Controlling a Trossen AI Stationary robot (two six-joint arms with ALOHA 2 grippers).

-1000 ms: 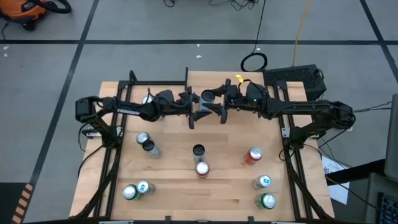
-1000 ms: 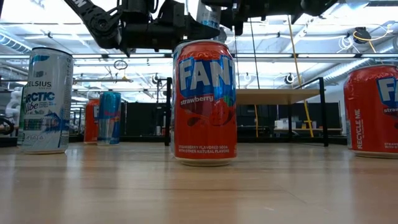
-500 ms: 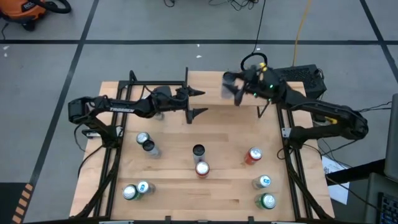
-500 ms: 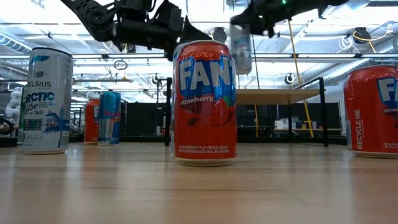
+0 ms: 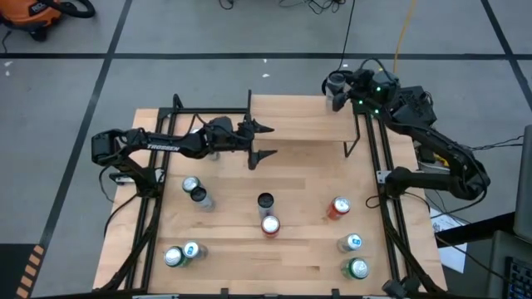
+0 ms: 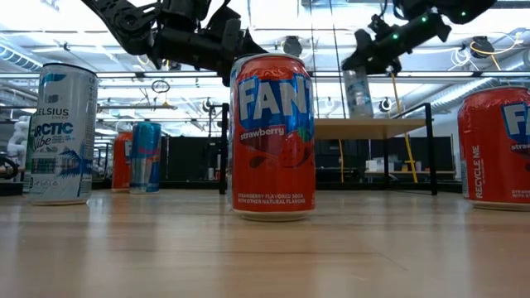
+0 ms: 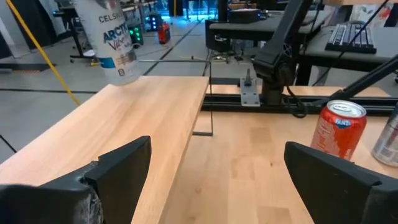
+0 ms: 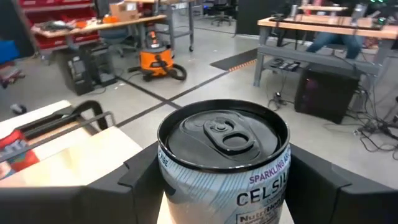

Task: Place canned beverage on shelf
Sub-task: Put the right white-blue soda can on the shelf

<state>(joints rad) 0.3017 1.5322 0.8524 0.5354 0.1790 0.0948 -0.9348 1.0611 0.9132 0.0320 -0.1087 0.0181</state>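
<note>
Up at the far right corner of the shelf [image 5: 307, 120], the right tool [image 5: 339, 88] is gripping a silver Celsius can [image 5: 335, 83], its two dark fingers [image 8: 146, 177] pressing on either side of the can's body just under the black lid. Seen from table height, the can is hanging upright above the shelf board's right end, with no clear gap between its base and the wood, but it is not resting on the shelf. The left wrist camera is showing the same can over the far corner of the board, its base seemingly just above the wood.

Meanwhile the left tool [image 5: 264, 141] is hovering over the left end of the shelf with its jaws spread wide and nothing between them; it is pointing right, along the board, toward the can.

Down on the table [image 5: 303, 253], other cans are standing upright: a red Fanta can [image 5: 270, 225] near the middle with a dark can [image 5: 264, 202] just beyond it, another red can [image 5: 337, 208] to the right, two cans [image 5: 194, 192] close together on the left, a pair [image 5: 181, 254] at the near left, and two more [image 5: 353, 256] at the near right.
</note>
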